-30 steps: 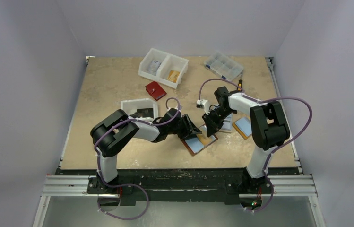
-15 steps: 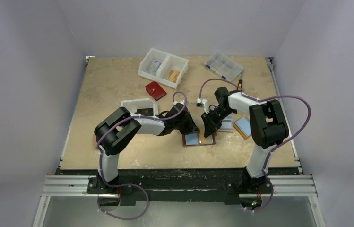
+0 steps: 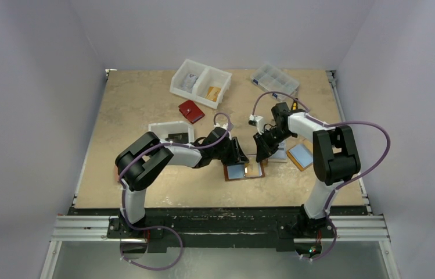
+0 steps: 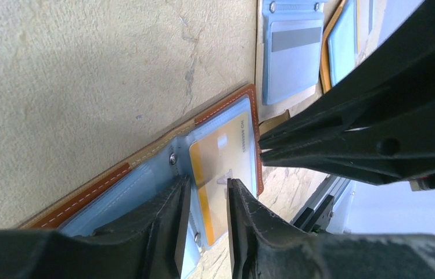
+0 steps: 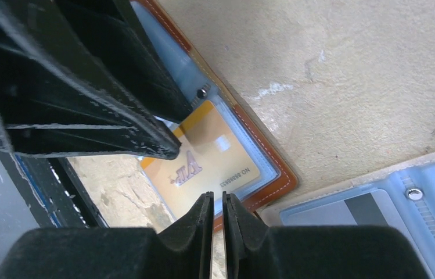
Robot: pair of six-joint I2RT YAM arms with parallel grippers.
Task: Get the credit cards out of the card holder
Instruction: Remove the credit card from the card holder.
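Card holder [image 4: 254, 110]: lies open, orange credit card [image 5: 209, 157] in sleeve. L gripper [image 4: 207, 183]: jaws slightly apart over card. R gripper [image 5: 217, 199]: slit only, grip can't tell.

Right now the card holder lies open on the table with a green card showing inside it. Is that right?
Not quite. The right wrist view shows the card holder lying open on the table with an orange card showing inside it, not a green one.

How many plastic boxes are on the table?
3. A white two-part bin at the back, a clear divided case to its right, and a small white tray beside the left arm. None seem hidden.
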